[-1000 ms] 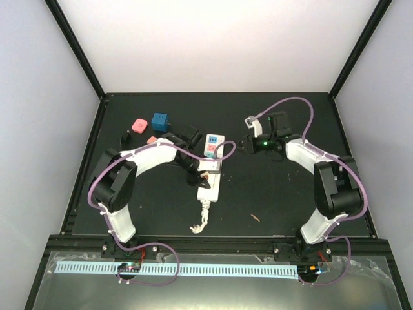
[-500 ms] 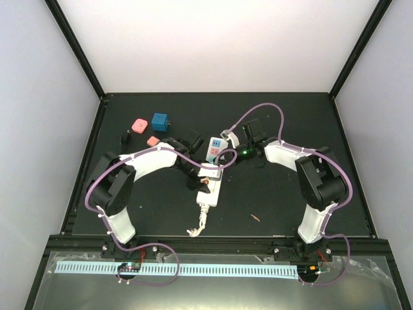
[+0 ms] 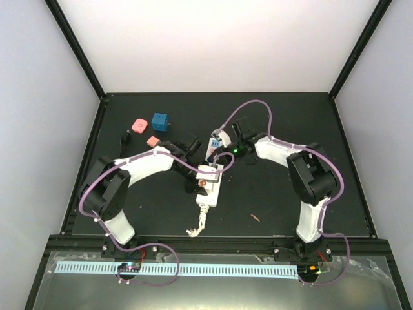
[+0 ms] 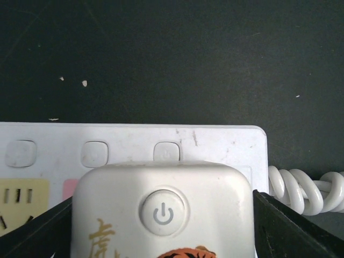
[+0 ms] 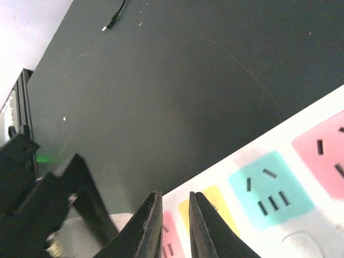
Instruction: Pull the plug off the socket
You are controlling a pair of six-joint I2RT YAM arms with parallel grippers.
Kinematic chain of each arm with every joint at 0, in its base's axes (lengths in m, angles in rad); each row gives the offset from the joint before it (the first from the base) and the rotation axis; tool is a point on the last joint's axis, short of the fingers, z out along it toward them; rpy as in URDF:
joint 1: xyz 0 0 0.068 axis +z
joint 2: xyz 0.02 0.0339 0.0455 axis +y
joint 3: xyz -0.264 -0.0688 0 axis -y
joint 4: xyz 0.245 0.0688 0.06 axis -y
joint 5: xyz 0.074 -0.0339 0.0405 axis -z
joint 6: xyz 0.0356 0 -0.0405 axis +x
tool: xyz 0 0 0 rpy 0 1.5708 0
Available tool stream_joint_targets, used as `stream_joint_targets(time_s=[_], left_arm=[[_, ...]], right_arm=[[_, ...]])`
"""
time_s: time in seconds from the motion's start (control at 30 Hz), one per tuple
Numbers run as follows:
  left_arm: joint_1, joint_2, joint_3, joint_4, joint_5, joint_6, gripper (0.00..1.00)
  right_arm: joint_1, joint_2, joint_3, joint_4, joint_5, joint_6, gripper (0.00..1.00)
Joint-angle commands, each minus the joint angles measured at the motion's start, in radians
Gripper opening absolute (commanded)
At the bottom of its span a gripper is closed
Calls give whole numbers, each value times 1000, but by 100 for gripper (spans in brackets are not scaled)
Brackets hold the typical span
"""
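1. Where the black table [image 3: 284, 194] meets the arm bases, the nearest loose thing is a short coiled white cord [image 3: 199, 223]. It lies bundled and joins the near end of the socket [image 3: 206, 192].
2. The socket is a long white power strip lying flat near the middle of the table. It runs away from the arms and leans slightly to the right.
3. A white plug [image 4: 161, 209] with a round power button and an orange print on its face is seated in the strip at the cord end.
4. The left end effector [image 4: 164, 236] straddles this plug, with a dark finger [image 4: 293, 228] against each flank. The left wrist view does not show whether the fingers press on the plug or stand just clear of it, so its state cannot be told.
5. Farther along the strip, the right end effector [image 5: 174, 204] is clenched. Its two fingers are drawn together to a thin slit with nothing between them. The tips point at the yellow outlet [image 5: 209, 207] and a pink one beside it, and contact with the strip cannot be judged.
6. A turquoise outlet [image 5: 271, 185] comes next in the row.
7. At the far left of the table, well apart from the socket, lie a black piece [image 3: 126, 137], a salmon block [image 3: 153, 140], a pink block [image 3: 137, 123] and a blue cube [image 3: 159, 121].
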Motion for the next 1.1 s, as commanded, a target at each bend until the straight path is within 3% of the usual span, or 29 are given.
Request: stream_joint_targets(time_s=[0.0,0.23,0.6,1.07], left_arm=[[-7,-36,-14,47,-17,18,77],[-11,-69,-57,97,-25,14,64],[-12,-121,-92,143,-13,-10,40],[5,-128,-50,123,33,-95,31]], right_arm=[[5,71,63,-59,29,-3,16],[20,97,67,-76,74,-31,11],[29,150,79,-105,203,-89,11],[46,192,64,-120,304,-159,11]])
